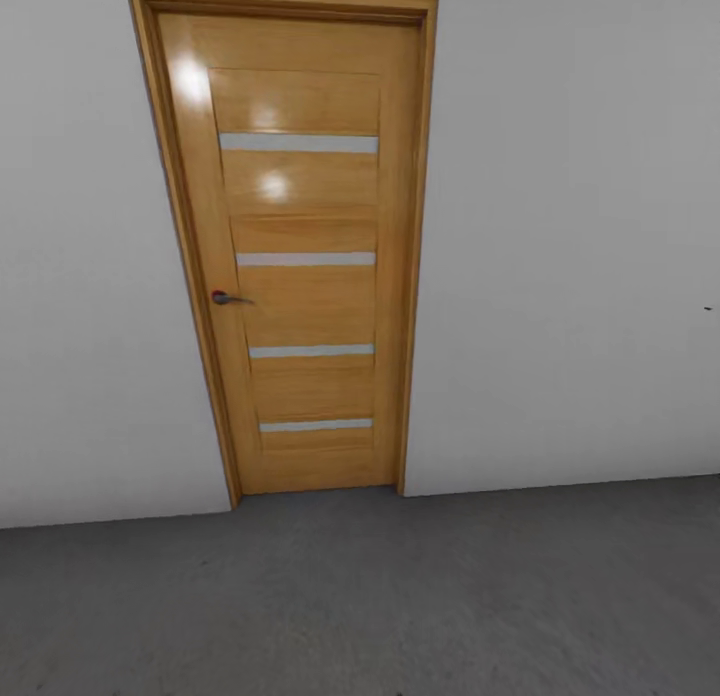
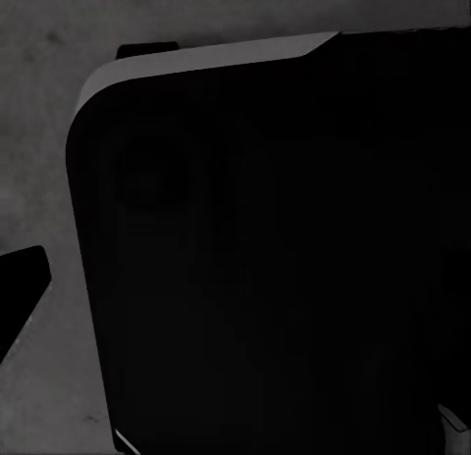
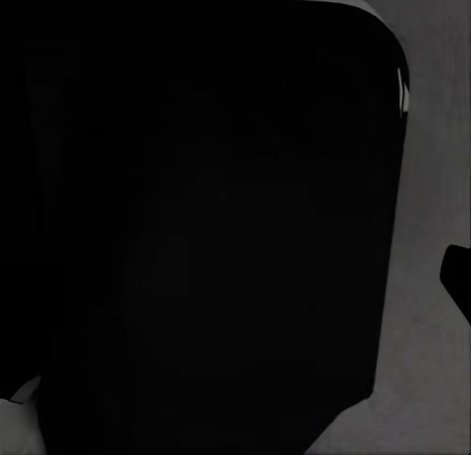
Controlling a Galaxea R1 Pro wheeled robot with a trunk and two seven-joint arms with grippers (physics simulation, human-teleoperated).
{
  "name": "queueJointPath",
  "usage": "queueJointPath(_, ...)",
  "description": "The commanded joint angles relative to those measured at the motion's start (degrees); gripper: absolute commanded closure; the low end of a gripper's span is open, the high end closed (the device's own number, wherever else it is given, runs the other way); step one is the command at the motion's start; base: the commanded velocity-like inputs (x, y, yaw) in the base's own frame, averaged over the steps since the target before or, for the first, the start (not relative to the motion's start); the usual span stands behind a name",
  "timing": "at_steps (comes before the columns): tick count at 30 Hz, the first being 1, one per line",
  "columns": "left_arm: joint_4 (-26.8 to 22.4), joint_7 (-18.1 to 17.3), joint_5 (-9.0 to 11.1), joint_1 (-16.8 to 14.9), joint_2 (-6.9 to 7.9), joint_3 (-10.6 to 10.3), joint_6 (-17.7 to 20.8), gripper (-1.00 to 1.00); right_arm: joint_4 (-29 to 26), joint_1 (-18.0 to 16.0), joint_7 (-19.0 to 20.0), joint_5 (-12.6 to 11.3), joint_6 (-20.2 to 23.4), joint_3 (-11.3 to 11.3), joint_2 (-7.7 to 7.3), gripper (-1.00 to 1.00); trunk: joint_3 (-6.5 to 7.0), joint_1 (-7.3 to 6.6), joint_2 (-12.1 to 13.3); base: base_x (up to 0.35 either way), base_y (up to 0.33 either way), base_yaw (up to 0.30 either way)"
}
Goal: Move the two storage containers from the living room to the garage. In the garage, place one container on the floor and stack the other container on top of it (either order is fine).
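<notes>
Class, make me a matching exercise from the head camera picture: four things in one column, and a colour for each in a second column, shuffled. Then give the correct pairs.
Things:
1. door
2. wall
3. floor
4. strips across the door

Colours:
A. dark speckled grey
B. pale silvery grey
C. honey-brown wood
D. plain off-white

Pairs: 1-C, 2-D, 3-A, 4-B
</notes>
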Motion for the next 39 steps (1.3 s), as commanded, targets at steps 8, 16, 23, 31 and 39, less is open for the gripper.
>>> queueJointPath(8,0.04,-0.09,-0.02,-0.01,-0.02,-0.20,-0.28,-1.00,0.18,-0.02,0.02,-0.03,0.00,-0.03,0.05,-1.00,-0.06,0.03,-0.03,0.259,0.245,-0.019)
queueJointPath(16,0.04,-0.09,-0.02,-0.01,-0.06,-0.18,-0.36,-1.00,0.23,-0.02,0.01,0.03,0.00,-0.03,0.61,-1.00,-0.13,0.03,-0.03,0.261,0.243,0.007)
queueJointPath(23,0.04,-0.04,-0.02,-0.02,-0.12,-0.24,-0.39,-1.00,0.29,-0.02,0.01,-0.03,0.00,-0.10,0.69,-1.00,-0.18,0.03,-0.03,0.290,0.179,-0.059)
queueJointPath(31,0.03,-0.04,-0.02,-0.03,-0.17,-0.25,-0.41,-1.00,0.32,-0.02,0.03,0.01,0.00,-0.09,0.70,-1.00,-0.19,0.03,-0.03,0.334,0.034,-0.240)
queueJointPath(39,-0.02,-0.01,-0.02,-0.01,-0.17,-0.25,-0.45,-1.00,0.32,-0.02,0.02,0.00,0.00,-0.04,0.70,-1.00,-0.19,0.03,-0.03,0.340,-0.027,-0.177)
